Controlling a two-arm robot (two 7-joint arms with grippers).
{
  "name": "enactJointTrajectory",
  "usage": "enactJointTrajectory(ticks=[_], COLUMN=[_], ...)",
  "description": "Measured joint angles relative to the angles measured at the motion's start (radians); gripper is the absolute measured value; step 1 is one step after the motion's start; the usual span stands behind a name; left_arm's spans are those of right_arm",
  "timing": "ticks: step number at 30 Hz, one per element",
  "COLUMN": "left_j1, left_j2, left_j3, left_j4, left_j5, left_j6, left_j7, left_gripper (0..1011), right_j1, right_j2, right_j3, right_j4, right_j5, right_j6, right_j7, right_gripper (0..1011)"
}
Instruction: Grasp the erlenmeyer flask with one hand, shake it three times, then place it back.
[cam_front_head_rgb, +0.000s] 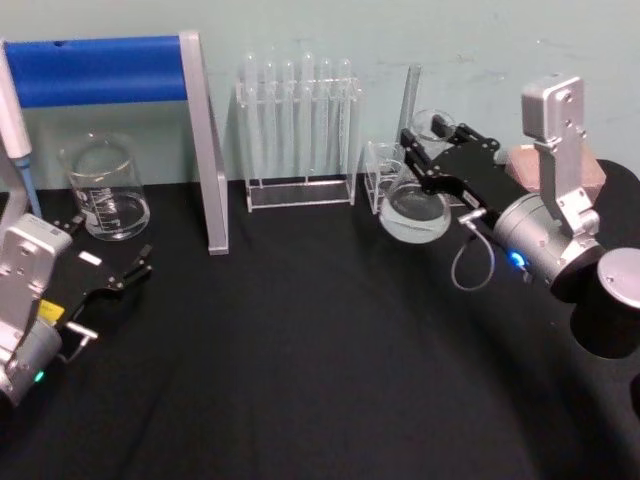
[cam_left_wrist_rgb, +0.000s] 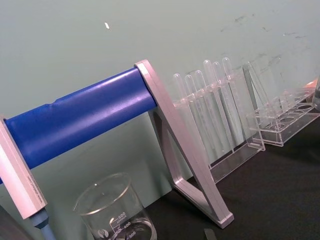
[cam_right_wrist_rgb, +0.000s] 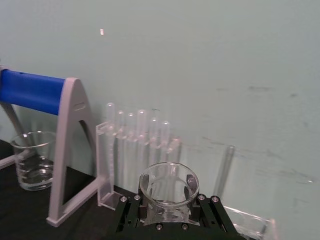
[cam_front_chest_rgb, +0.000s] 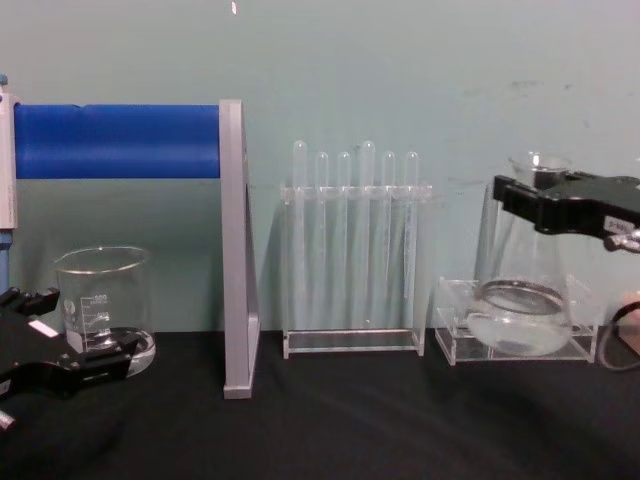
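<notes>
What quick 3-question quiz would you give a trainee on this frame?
1. True or false: the left tool holds the flask.
2. The right tool grips the flask at its: A) base B) neck C) body.
3. How many tubes stand in the tall rack?
Key: 1 false; 2 B; 3 six.

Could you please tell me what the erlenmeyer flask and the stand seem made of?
The erlenmeyer flask, in the right claw, looks like clear glossy glass: see-through. The stand looks like matte grey metal; its blue bar perhaps film-wrapped, slightly wrinkled. The left claw rests by the beaker.
</notes>
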Motion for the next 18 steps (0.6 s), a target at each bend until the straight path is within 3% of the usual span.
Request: enactJointTrajectory(ticks=[10, 18], left_j1=[0.0, 0.0], left_j2=[0.0, 0.0], left_j3=[0.0, 0.0], left_j4=[0.0, 0.0], left_j5=[0.0, 0.0], left_j6=[0.0, 0.0], left_j7=[0.0, 0.0], left_gripper=[1001, 1001], right_j1=[-0.002, -0.024], right_j2=[-0.014, -0.02], right_j3=[0.023, 0.0], right_j4=[0.004, -0.031], right_j5=[-0.016, -0.014], right_j6=[0.002, 0.018], right_j7=[0.011, 0.054], right_gripper=[450, 450])
